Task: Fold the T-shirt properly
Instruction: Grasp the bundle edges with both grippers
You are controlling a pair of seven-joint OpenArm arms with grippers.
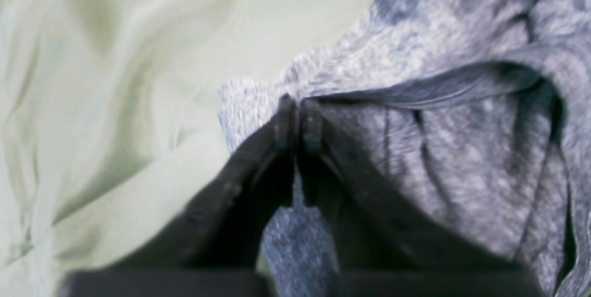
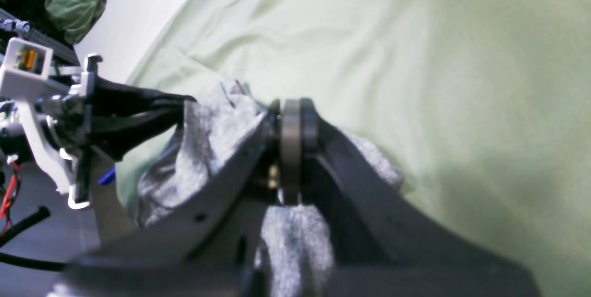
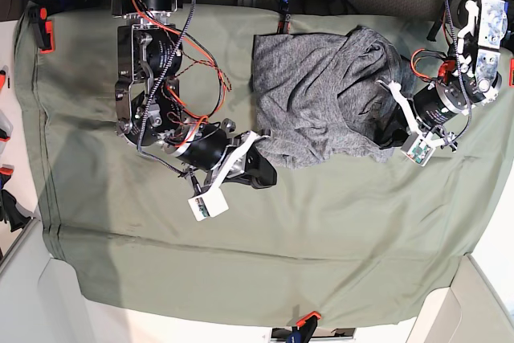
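Observation:
The heather-grey T-shirt [image 3: 321,86] lies bunched and partly doubled over at the back middle of the table. My right gripper [image 3: 267,173], on the base view's left, is shut on the shirt's near-left edge. In the right wrist view its jaws [image 2: 298,103] pinch grey knit [image 2: 217,130]. My left gripper [image 3: 392,136], on the base view's right, is shut on the shirt's right side. In the left wrist view its closed tips [image 1: 298,103] hold a fold of the shirt [image 1: 461,149]. The sleeves are hidden in the bunched cloth.
An olive-green cloth sheet [image 3: 281,255] covers the table, held by orange clamps at the left edge [image 3: 48,35] and the front edge [image 3: 307,320]. The left arm's wrist [image 2: 41,103] shows in the right wrist view. A green cloth bundle [image 2: 78,1] lies off the table.

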